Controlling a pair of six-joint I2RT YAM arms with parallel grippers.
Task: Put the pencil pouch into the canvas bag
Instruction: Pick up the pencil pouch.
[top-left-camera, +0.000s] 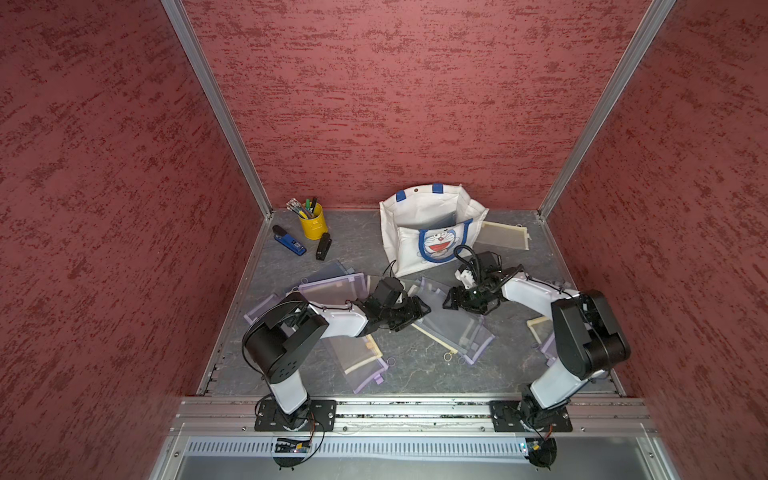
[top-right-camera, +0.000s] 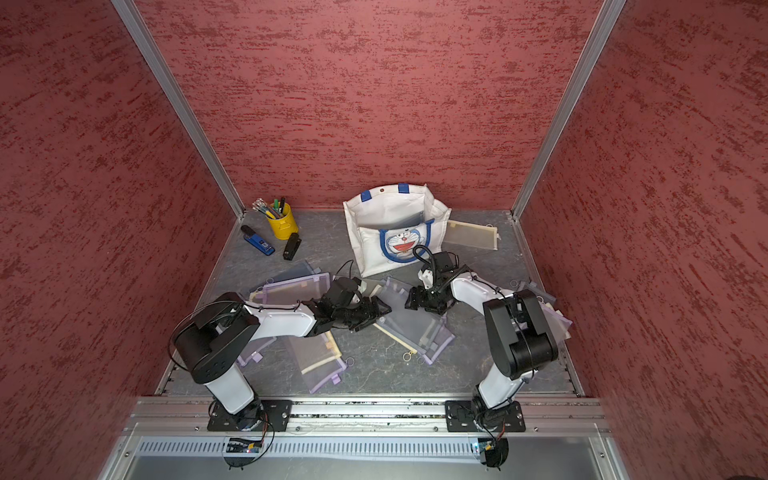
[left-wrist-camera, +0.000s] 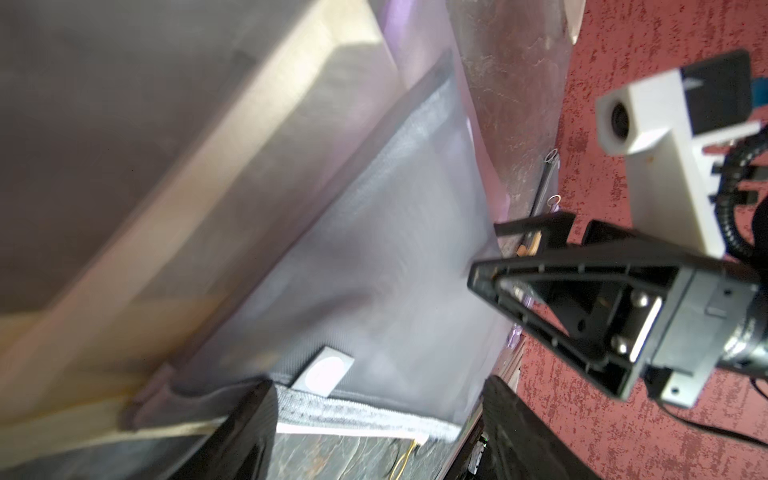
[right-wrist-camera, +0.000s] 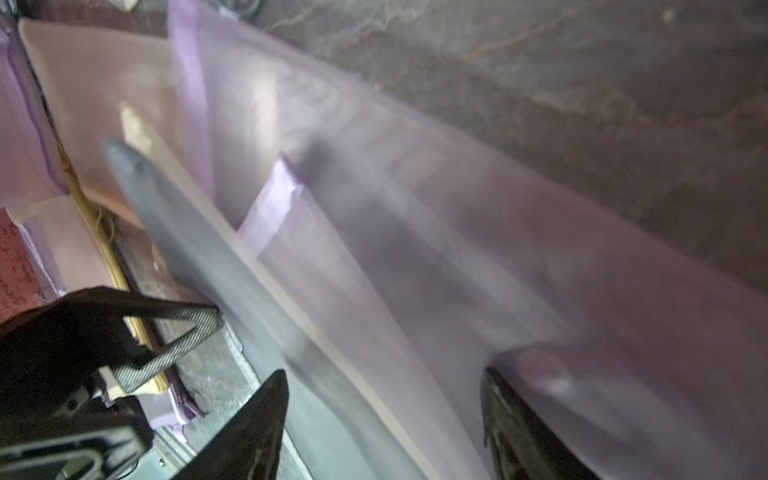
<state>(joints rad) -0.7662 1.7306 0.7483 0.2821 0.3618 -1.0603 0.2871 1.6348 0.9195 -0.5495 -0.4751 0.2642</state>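
Mounted on the front rail (top-left-camera: 415, 409), both arms meet over the mesh pencil pouch (top-left-camera: 446, 328), lying flat on the grey marbled table (top-left-camera: 365, 249) just before the upright canvas bag (top-left-camera: 409, 249). Left gripper (top-left-camera: 417, 313) and right gripper (top-left-camera: 451, 300) stand spread astride its edges; lifting and insertion are not yet done. Red textured walls (top-left-camera: 415, 104) enclose 3 sides.

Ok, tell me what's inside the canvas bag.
The canvas bag stands open. In both top views a flat grey sheet, likely a mesh pouch, shows inside its mouth. The front wall hides the floor, so anything lower down cannot be seen.
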